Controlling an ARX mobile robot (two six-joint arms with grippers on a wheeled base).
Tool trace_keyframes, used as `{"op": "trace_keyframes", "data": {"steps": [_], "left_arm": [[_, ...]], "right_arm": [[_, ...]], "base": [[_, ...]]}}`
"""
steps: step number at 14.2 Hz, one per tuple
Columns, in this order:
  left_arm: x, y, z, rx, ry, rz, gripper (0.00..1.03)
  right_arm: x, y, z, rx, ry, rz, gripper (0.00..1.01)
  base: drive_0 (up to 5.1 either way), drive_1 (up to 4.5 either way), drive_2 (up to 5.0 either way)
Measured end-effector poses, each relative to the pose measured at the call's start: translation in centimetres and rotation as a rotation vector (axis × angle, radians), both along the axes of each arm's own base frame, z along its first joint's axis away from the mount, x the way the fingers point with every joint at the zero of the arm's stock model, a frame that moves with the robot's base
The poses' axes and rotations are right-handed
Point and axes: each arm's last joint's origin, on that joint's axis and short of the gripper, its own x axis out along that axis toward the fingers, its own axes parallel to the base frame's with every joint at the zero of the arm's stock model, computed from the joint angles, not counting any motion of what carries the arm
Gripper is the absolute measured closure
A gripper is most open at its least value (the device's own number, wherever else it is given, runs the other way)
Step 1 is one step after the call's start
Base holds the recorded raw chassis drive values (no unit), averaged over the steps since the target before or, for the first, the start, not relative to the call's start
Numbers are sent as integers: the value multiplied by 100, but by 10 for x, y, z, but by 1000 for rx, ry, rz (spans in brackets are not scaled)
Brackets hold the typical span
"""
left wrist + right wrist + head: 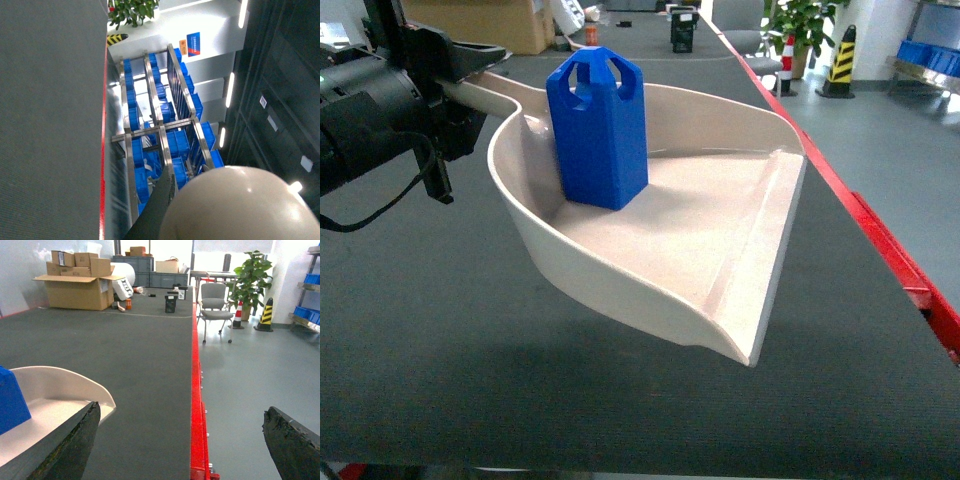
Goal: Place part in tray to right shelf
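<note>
head view shows the part [597, 125] already standing upright inside the tray [720, 260], which the left gripper [470, 75] holds clamped by its handle. right gripper [180, 440] hangs spread and empty, and carrying the load to the right shelf [160, 130] remains, i judge.

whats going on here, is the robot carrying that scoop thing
Yes. The left tool grips the handle of the tray and holds it above the dark table. The blue part stands upright inside the tray, near its back wall. The right tool is wide open and empty, with the tray's edge beside its left finger. The right shelf with its blue crates shows in the left wrist view; the part has not reached it.
</note>
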Motion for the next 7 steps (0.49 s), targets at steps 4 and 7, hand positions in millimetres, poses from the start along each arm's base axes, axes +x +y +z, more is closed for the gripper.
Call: {"op": "trace_keyframes", "data": {"steps": [4,7], "left_arm": [[0,0,0,1,2,1,91],[0,0,0,0,-2,-1,91]], "right_arm": [[0,0,0,-2,0,1,3],[0,0,0,-2,0,1,3]], "base": [[497,-248,-248],[496,-250,-250]]}}
